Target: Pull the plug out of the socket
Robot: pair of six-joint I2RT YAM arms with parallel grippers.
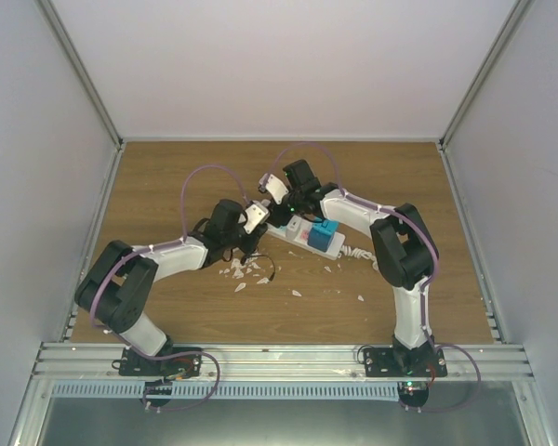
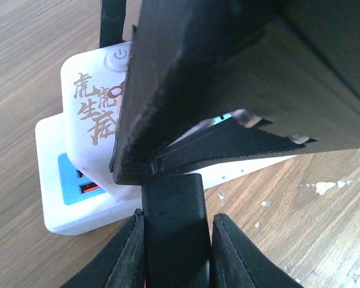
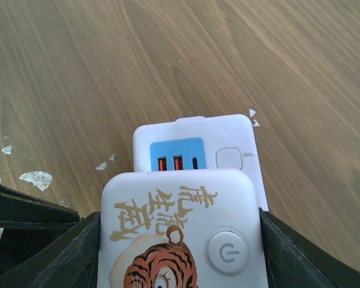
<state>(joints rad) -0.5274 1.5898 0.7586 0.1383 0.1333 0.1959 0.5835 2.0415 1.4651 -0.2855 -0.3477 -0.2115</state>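
Gripped, seemingly not yet pulled free: clamping the black plug (image 2: 171,198) in the nearly closed left gripper (image 2: 177,221), steadying a white tiger-printed block (image 3: 162,252) atop the socket (image 3: 198,126), at the middle of the desk (image 1: 177,311), held tight in the right gripper (image 3: 180,216). Visible from the left wrist alone: the plug.

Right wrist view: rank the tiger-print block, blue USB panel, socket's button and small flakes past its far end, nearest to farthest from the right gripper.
1. tiger-print block, clamped in the right gripper.
2. blue USB panel and button, side by side on the socket just beyond; too close to call.
3. small flakes, on the table past the far right corner.
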